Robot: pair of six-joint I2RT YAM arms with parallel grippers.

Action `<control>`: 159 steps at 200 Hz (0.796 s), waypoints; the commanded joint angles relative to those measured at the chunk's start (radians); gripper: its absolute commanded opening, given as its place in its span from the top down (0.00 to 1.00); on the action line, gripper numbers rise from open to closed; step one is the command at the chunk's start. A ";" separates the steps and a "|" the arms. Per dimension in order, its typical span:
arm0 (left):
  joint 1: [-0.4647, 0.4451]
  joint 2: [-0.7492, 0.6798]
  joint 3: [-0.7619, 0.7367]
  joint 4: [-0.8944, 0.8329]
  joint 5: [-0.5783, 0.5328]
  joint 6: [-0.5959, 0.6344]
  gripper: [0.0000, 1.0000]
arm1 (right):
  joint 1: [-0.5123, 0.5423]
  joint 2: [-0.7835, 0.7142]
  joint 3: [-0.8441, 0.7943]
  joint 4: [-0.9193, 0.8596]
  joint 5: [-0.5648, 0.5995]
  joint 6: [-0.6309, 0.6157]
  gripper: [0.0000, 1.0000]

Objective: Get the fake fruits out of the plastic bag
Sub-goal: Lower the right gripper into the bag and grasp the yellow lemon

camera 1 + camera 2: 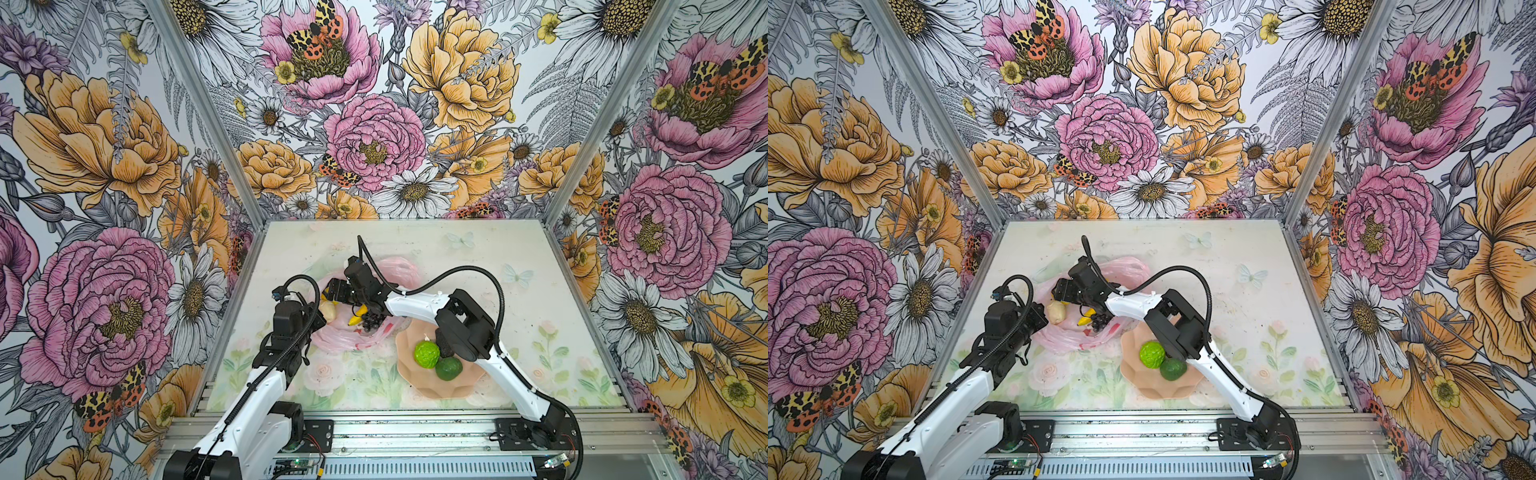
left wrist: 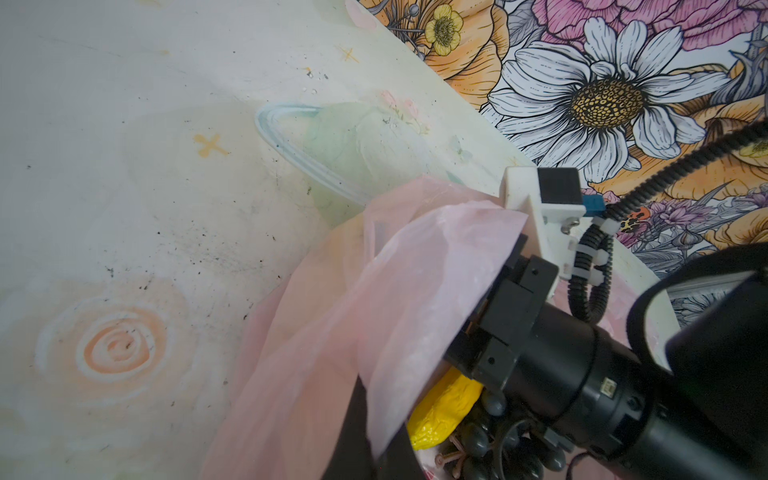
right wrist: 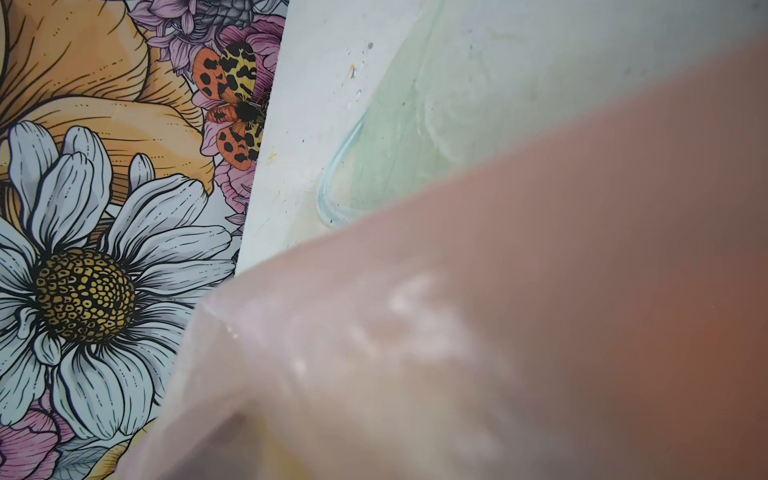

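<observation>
Left gripper was clamped on the plastic bag's edge. Right gripper sat inside the bag, its jaw width impossible to tell under film. The banana and grape bunch lay just beside it.

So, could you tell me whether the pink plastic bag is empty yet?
Not empty: the plastic bag holds a banana and a grape bunch.

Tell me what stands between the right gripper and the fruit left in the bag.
A loose fold of the plastic bag drapes over the front of the right gripper and covers about half of its wrist view; banana and grapes lie close by.
</observation>
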 commanded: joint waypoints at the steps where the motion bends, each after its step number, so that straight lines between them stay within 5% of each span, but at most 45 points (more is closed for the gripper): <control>1: -0.011 0.001 0.013 -0.003 0.000 0.007 1.00 | -0.008 0.038 0.020 -0.037 -0.009 0.017 0.22; 57: -0.009 0.003 0.004 0.003 -0.011 0.016 1.00 | -0.008 -0.020 -0.016 -0.049 0.008 -0.029 0.37; 159: -0.010 0.012 -0.006 0.033 -0.033 0.068 1.00 | -0.008 -0.176 -0.130 -0.111 0.085 -0.146 0.40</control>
